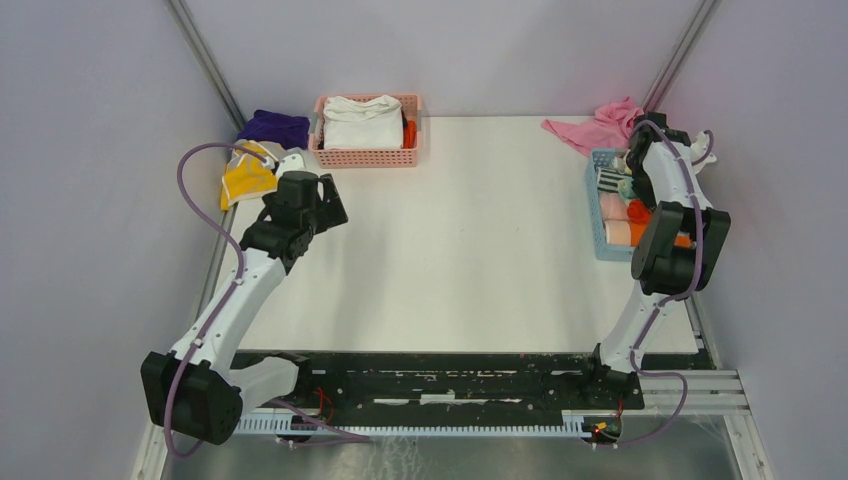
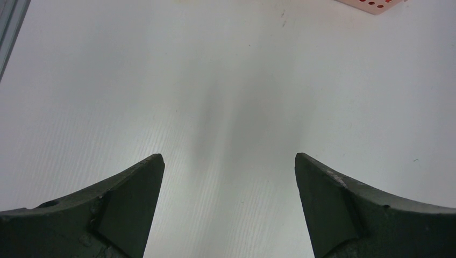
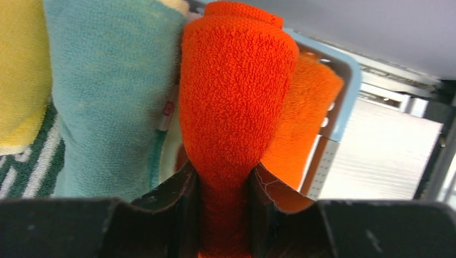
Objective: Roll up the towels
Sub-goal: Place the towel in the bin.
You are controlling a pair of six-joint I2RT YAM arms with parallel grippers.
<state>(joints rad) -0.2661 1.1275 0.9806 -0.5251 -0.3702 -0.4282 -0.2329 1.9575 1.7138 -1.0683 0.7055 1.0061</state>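
Orange-red towel (image 3: 231, 107), one, pinched between two right fingers (image 3: 169, 196)

Left gripper (image 2: 228, 158), jaws spread wide, empty; right gripper (image 3: 223, 174) clamped on orange-red towel (image 3: 236, 80)

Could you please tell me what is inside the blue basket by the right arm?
Rolled towels: an orange-red towel, pinched by the right gripper, beside a teal towel and an orange towel. From above, the right arm covers the blue basket's right side.
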